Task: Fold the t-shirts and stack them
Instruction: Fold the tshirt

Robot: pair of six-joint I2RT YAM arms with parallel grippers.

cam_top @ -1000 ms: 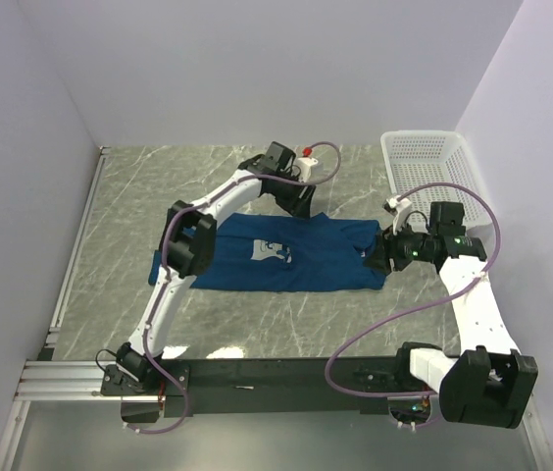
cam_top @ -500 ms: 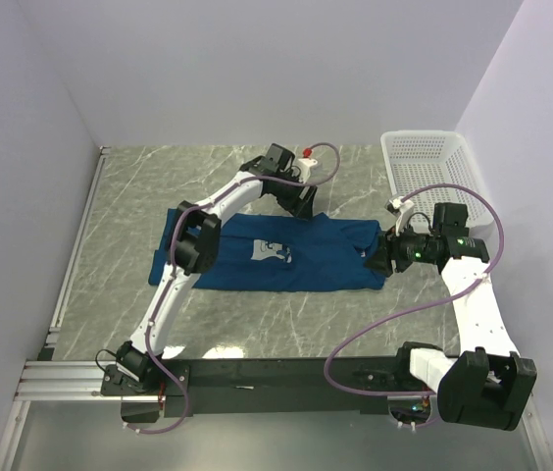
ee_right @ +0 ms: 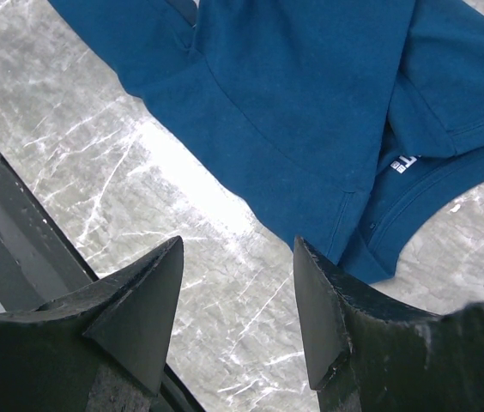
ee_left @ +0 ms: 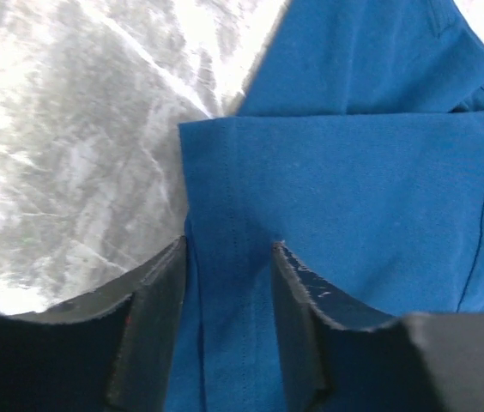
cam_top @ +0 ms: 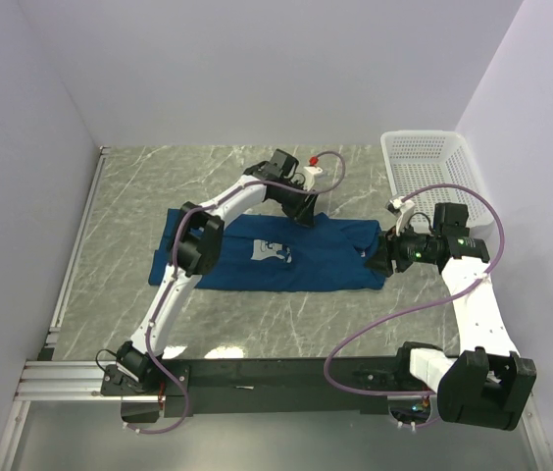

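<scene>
**Top external view.** The t-shirt (cam_top: 296, 260) is laid flat near the middle of the table (cam_top: 129, 196), print (cam_top: 270, 252) facing up. Its long axis runs from the table's left edge towards the right edge, with the collar end to the right. A white mesh basket (cam_top: 424, 157) is seen at the far right corner, only a little apart from the cloth. Part of the shirt's left end is covered by the left arm, which is stretched across it. The left gripper (cam_top: 303, 211) is lowered onto the shirt's far edge. The right gripper (cam_top: 377, 257) is placed at the collar end.

**Left wrist view.** The t-shirt (ee_left: 353, 197) fills the right and lower part, and bare table (ee_left: 70, 146) is seen on the left. A stitched hem edge runs straight away from the camera. The left gripper (ee_left: 229, 249) is set over that edge, its fingers (ee_left: 152, 318) spread apart with flat cloth showing in the gap. No pinch on the cloth is seen.

**Right wrist view.** The t-shirt (ee_right: 293, 94) is seen beyond the fingertips in overlapped layers. Its collar (ee_right: 414, 197) and a white label (ee_right: 403, 163) are nearest the right finger. The right gripper (ee_right: 238, 245) is spread wide, with only table (ee_right: 208, 257) seen between the fingers and nothing held. A dark bar (ee_right: 10, 215) crosses the lower left.
</scene>
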